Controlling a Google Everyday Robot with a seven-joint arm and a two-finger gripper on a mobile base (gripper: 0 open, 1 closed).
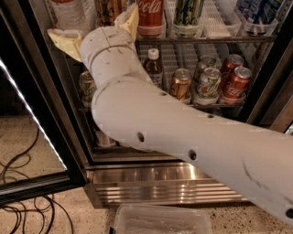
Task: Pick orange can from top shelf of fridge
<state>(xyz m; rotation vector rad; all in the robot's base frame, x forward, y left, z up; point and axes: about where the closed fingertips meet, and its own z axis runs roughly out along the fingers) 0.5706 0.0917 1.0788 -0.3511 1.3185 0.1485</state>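
The fridge [165, 183] stands open with wire racks of drinks. The orange can [108, 11] stands on the top shelf [206, 40], between a clear water bottle [68, 13] and a red Coca-Cola can [150, 16]. My gripper [95, 26] is at the top shelf's front edge, just below and in front of the orange can. It is open: one yellowish finger [64, 40] points left under the bottle, the other [129, 20] rises on the can's right side. My white arm hides the can's lower part.
A green-white can [187, 13] is also on the top shelf. The middle rack holds a small bottle [153, 66], a copper can [181, 83], a green-white can [208, 84] and red cans [238, 82]. The glass door [27, 114] hangs open left. Cables [23, 201] and a clear bin [160, 221] lie on the floor.
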